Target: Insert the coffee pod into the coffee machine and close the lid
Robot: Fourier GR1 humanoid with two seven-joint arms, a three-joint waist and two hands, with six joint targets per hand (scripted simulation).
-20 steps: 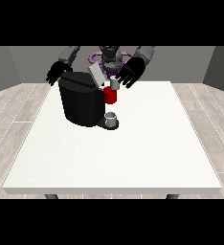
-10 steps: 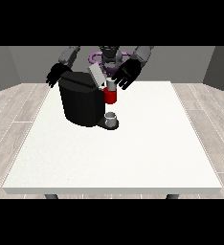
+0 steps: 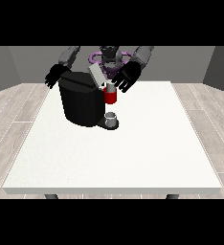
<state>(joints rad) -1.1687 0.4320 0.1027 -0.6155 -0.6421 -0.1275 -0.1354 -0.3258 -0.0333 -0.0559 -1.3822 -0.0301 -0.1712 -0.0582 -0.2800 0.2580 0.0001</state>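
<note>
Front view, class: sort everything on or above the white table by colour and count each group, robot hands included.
Black: 3, the coffee machine, the hand at the view's left and the hand at the view's right.
Red: 1, the machine's red part.
Grey: 3, the raised lid, the cup on the machine's base and the pod above the red part.
Total: 7.

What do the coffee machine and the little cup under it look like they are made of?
The coffee machine looks like matte black plastic: dark and even, with hardly any shine. Its raised lid is pale grey, plastic or metal. The cup looks like grey metal, though painted plastic is possible.
</note>
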